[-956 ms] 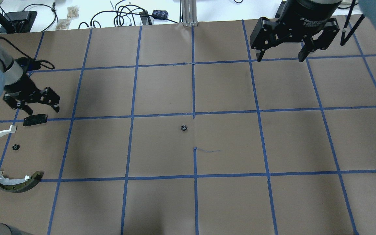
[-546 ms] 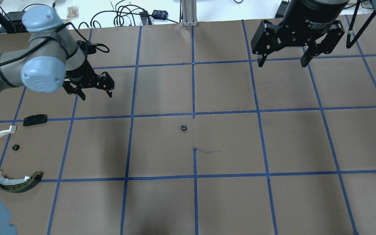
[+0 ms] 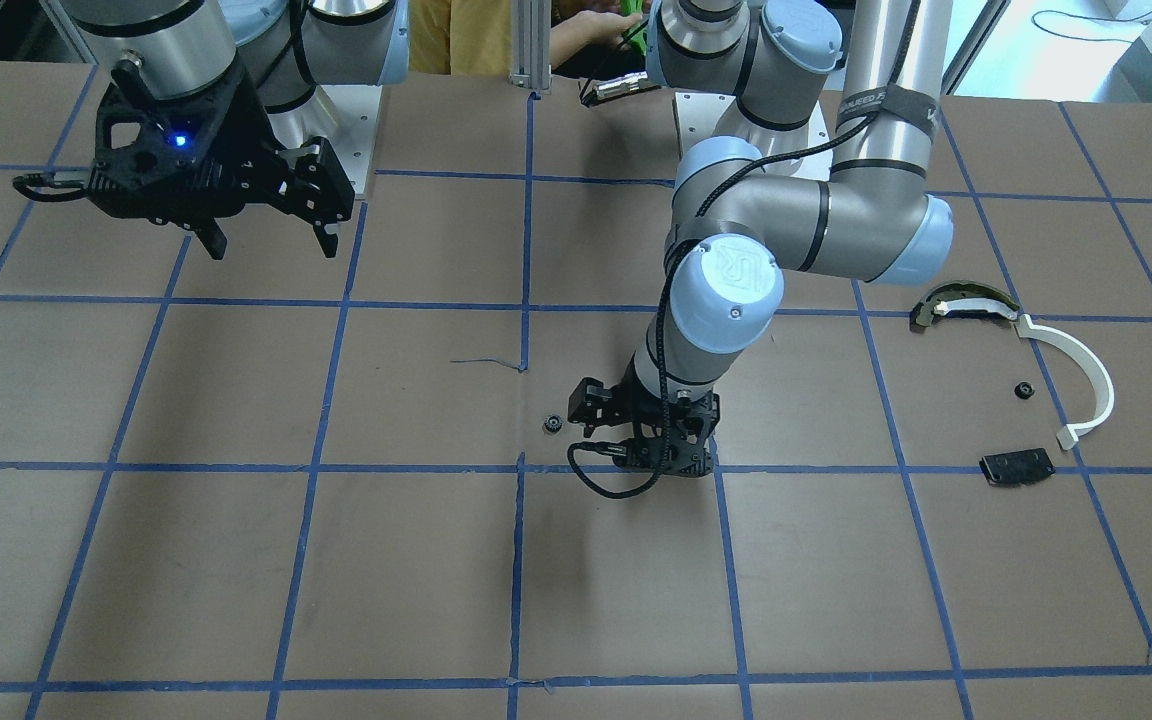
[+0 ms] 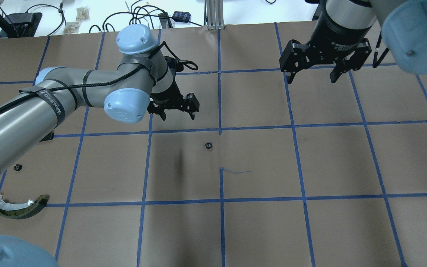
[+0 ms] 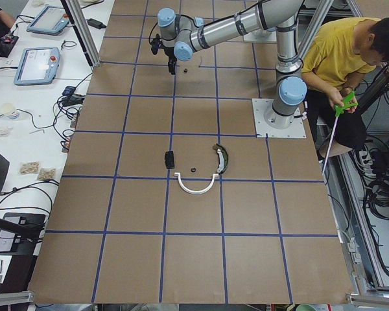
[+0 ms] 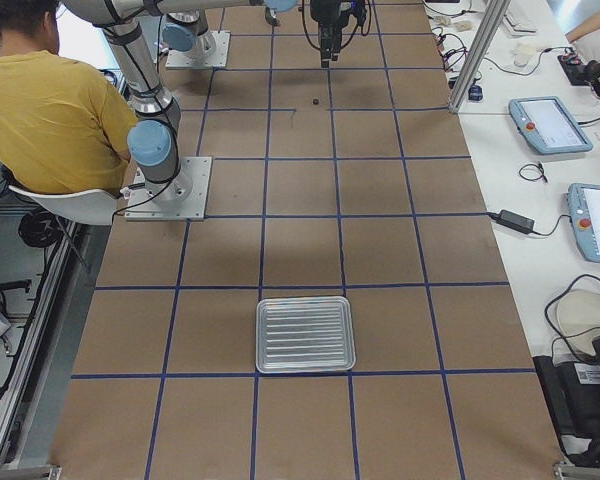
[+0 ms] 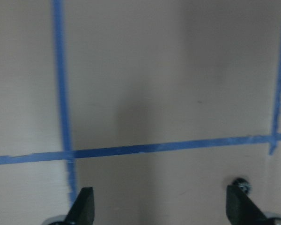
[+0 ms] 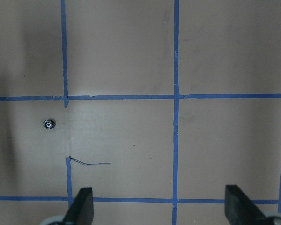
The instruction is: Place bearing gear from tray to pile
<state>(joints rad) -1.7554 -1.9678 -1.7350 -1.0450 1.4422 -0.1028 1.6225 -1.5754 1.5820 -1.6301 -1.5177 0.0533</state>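
Over the last second the left arm had swung away from the pile, where its claw had hung above the small black plate (image 3: 1016,467), and had reached across to the middle of the counter (image 4: 310,167). The left claw (image 4: 178,116) now hovered just to the pile's side of the bearing gear (image 4: 208,145). The gear itself had not shifted. It lay alone on the brown paper near the centre crossing of blue tape, well apart from the metal tray (image 6: 305,335) at the far end and from the pile. By that reading the arm was on its approach to pick the gear up, and nothing had yet been grasped. In the left wrist view the gear showed at the lower right, close to one fingertip rather than centred between the two, so the claw probably needed a small sideways correction before descending. The left arm was stretched long across the counter with its wrist turned down, and the claw pointed at the surface, spread wide and holding nothing. The right claw (image 4: 312,79) had drifted only slightly and hung high over the far side, also spread and empty. In the pile, the white plastic arc (image 3: 1086,385), the dark brake-shoe-like piece (image 3: 966,300) and another small gear (image 3: 1023,390) lay undisturbed.
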